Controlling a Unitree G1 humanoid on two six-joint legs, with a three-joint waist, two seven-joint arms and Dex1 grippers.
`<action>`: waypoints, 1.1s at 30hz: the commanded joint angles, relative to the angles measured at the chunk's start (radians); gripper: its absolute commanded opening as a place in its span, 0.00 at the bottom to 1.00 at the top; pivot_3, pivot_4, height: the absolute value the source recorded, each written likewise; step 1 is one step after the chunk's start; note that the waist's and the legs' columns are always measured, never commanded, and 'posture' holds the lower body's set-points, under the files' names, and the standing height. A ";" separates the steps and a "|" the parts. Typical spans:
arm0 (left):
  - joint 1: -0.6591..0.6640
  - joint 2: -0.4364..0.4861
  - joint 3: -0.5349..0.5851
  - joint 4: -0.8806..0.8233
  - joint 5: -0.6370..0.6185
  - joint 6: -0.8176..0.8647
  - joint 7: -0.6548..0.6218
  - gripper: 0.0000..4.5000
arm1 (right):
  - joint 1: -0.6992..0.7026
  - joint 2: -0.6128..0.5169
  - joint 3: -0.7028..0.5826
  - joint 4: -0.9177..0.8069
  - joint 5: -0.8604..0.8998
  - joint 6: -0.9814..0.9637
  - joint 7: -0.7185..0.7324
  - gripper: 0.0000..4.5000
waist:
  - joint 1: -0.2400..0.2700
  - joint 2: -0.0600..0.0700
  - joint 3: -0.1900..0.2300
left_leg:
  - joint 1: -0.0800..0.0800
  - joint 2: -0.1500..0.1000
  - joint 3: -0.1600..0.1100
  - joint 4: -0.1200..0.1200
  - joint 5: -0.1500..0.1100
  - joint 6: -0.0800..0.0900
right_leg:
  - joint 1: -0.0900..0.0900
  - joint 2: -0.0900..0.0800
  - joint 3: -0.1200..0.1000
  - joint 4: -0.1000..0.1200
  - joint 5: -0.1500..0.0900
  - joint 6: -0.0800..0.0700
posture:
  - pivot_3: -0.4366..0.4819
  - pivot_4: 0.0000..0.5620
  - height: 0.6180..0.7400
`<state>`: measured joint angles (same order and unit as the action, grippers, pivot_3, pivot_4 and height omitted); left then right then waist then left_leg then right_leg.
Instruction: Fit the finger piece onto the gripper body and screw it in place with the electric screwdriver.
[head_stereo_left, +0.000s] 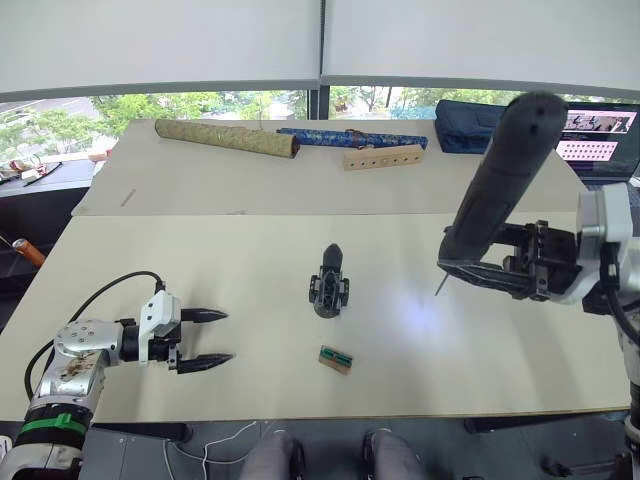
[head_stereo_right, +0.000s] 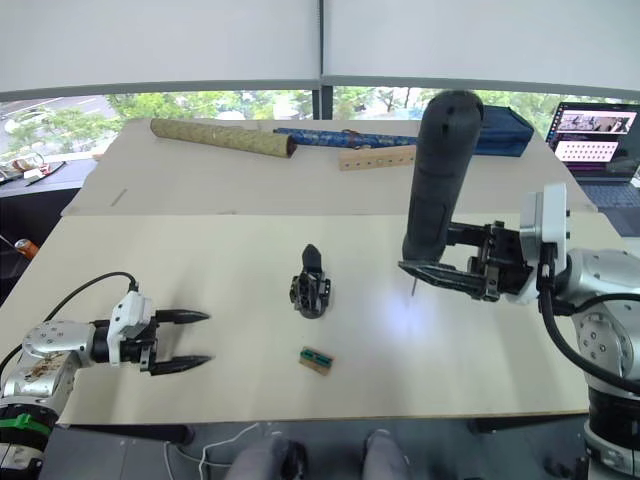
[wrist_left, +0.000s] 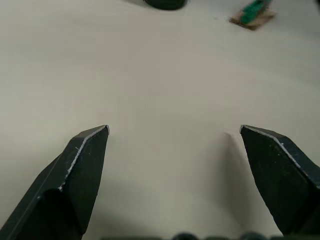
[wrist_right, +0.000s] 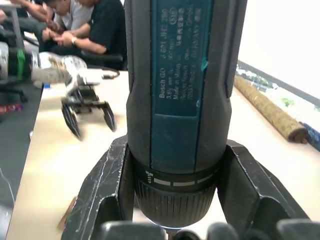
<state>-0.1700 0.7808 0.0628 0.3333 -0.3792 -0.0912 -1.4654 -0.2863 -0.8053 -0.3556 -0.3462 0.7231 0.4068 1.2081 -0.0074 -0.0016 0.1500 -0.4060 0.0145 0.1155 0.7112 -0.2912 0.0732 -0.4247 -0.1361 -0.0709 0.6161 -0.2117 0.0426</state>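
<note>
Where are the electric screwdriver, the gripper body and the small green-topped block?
electric screwdriver (head_stereo_right: 440, 170), right eye view, mid-barrel.
gripper body (head_stereo_left: 330, 285), left eye view, middle of block.
green-topped block (head_stereo_left: 336, 359), left eye view, top face.

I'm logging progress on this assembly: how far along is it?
Done: the gripper body stands mid-table, a pointed finger apparently already on it. In hand: the right hand holds the electric screwdriver bit-down above the table, off to the side of the body. The left hand is open and empty. Left: the screwing itself.
</note>
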 joint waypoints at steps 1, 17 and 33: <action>0.003 -0.007 0.013 -0.124 -0.046 0.026 0.006 0.99 | -0.017 0.010 -0.024 -0.083 0.057 -0.023 -0.027 0.42 | 0.000 0.000 0.000 | 0.000 0.000 0.000 0.000 0.000 0.000 | 0.000 0.000 0.000 0.000 0.000 0.000 | 0.48 0.27 0.95; 0.034 -0.181 -0.247 -0.357 0.124 0.007 0.159 0.99 | -0.101 0.267 0.342 -0.198 0.118 0.010 -0.136 0.42 | 0.014 -0.001 0.000 | -0.001 0.000 0.000 0.002 0.000 0.000 | 0.001 0.003 0.000 -0.003 0.001 -0.001 | 0.48 0.27 0.95; -0.027 -0.305 -0.371 -0.265 0.231 -0.002 0.274 0.99 | -0.069 0.313 0.457 -0.052 -0.073 -0.139 -0.005 0.42 | 0.022 0.000 0.000 | 0.000 0.000 0.000 0.004 0.000 0.001 | 0.003 0.005 0.001 -0.002 0.002 0.000 | 0.48 0.27 0.95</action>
<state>-0.1974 0.4937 -0.2739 0.0366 -0.1797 -0.0885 -1.2084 -0.3409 -0.4947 0.1099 -0.3787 0.6426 0.3079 1.1947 0.0151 -0.0020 0.1502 -0.4050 0.0146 0.1149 0.7151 -0.2916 0.0741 -0.4209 -0.1313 -0.0704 0.6141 -0.2095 0.0423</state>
